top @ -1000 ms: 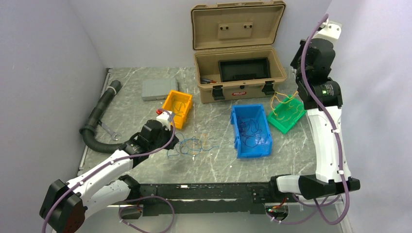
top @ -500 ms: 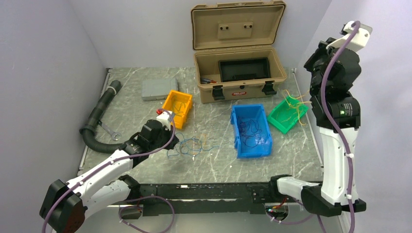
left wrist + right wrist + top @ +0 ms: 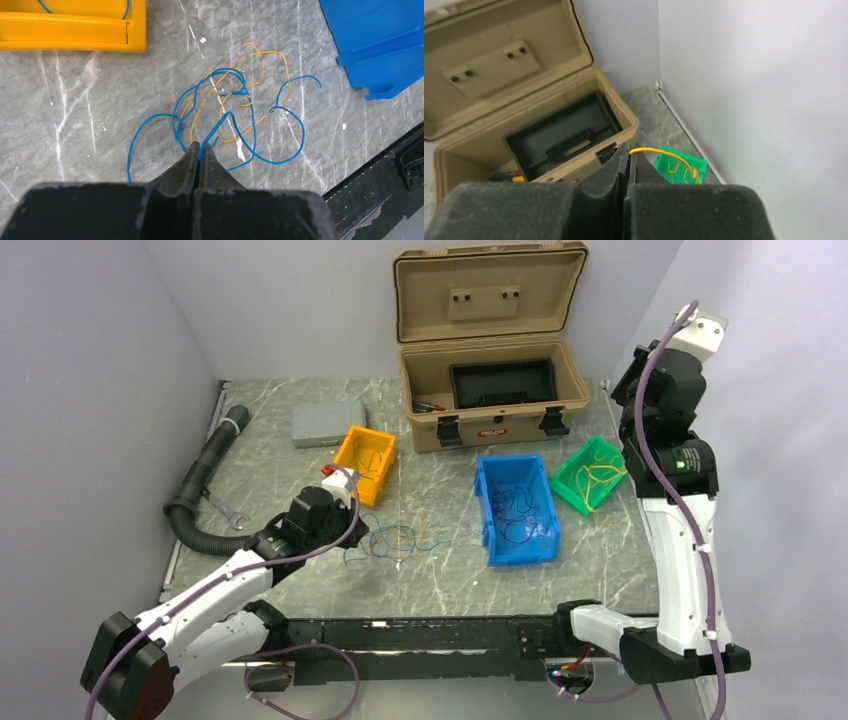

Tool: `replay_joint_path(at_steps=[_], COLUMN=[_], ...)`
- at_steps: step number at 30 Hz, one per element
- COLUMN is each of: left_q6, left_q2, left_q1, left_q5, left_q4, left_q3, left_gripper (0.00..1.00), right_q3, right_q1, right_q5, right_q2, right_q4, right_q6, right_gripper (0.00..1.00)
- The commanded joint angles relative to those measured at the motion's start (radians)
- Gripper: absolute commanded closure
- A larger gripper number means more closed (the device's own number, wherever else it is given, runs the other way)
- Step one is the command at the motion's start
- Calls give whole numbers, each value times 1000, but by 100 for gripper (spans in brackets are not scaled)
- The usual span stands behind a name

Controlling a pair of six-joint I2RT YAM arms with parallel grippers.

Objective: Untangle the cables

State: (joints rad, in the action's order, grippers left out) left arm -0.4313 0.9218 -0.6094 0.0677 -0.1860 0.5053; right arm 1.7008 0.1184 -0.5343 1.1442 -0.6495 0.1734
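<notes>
Left gripper [image 3: 200, 149] is clamped shut on a blue wire [image 3: 217, 129] at the near edge of the cables [image 3: 235, 107], which are spread on the table [image 3: 100, 100] just ahead of its tips. Right gripper [image 3: 628, 152] is closed on a yellow wire [image 3: 664, 154], which arcs from its tips down to the green bin [image 3: 684, 161] ahead.

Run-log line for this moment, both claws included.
left claw: shut on blue cable | right claw: shut on yellow cable trailing into green bin | task: not yet done
</notes>
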Motion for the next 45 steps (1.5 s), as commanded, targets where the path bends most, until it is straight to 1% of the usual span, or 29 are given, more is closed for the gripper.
replay_joint_path(at_steps=[1,10,12,13,19,25,29,32,36,40,42,45], left_q6=[-4,-6,-7,-7,-3,2,6,11,19,24,27,29], left_q2=[-21,-21,-18,-17,-20,-24,-31,-35,-36,-22,-11,1], left_q1=[1,-5,-7,-7,-9,-10,-10,-10,-10,-10,-10,-10], left_q5=[22,15,16,17,9,4,2,-2,0,15,21,26], left_q4=[13,8,8,8,2,-6,-11,-16,-18,-12,-10,-4], left_q3=[35,41,44,45,50,55,58,62,65,70,76,79], left_gripper=[100,100,100,100,100,100,100,100,100,100,100,100], right_q3=[-47,-101,-115,-123,-190,-230,-242,-268,-307,-405,-460,-532], right_q1=[-23,-113,-114,-144,-177,-231,-295,-325,-357,-381,-385,-386], right_q5=[-3,43,51,55,78,158,244,284,292,312,333,357], right_q2=[0,37,39,40,58,95,121,142,183,215,227,243], right_q4=[33,37,44,52,98,151,191,240,319,472,576,662], right_q6=[29,54,59,61,81,127,170,195,192,184,187,206], right_gripper=[100,100,100,100,100,100,100,100,100,100,100,100])
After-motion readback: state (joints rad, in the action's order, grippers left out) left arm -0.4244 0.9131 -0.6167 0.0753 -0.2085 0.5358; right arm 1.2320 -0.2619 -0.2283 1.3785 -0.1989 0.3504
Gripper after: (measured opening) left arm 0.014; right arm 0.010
